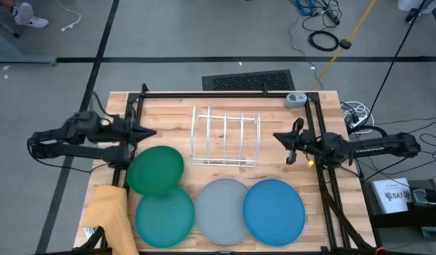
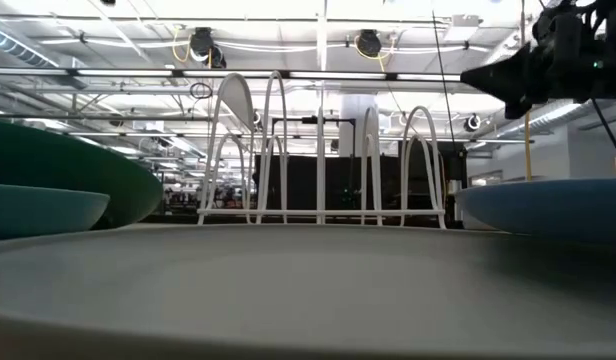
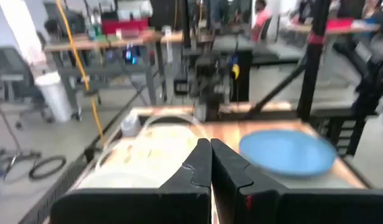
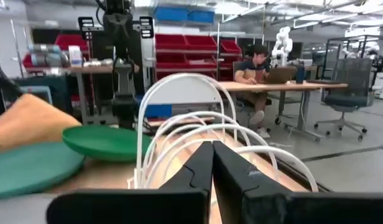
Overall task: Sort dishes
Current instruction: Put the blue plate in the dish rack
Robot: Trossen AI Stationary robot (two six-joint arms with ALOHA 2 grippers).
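Four round plates lie along the table's near side: dark green (image 1: 156,169) resting partly on the teal one (image 1: 165,217), then grey (image 1: 221,210) and blue (image 1: 274,210). My left gripper (image 1: 151,132) hovers shut above the table, left of the white wire rack (image 1: 226,138) and just beyond the green plate. My right gripper (image 1: 278,137) hovers shut to the right of the rack. In the right wrist view the shut fingers (image 4: 211,149) point at the rack (image 4: 191,130), with the green plate (image 4: 107,142) beyond. The left wrist view shows shut fingers (image 3: 210,149) and the blue plate (image 3: 288,151).
A yellow cloth (image 1: 106,212) lies at the table's near left corner beside the teal plate. A small white device (image 1: 296,100) sits at the far right edge. Black frame rails run along the far edge and both sides. Bare wood shows between rack and plates.
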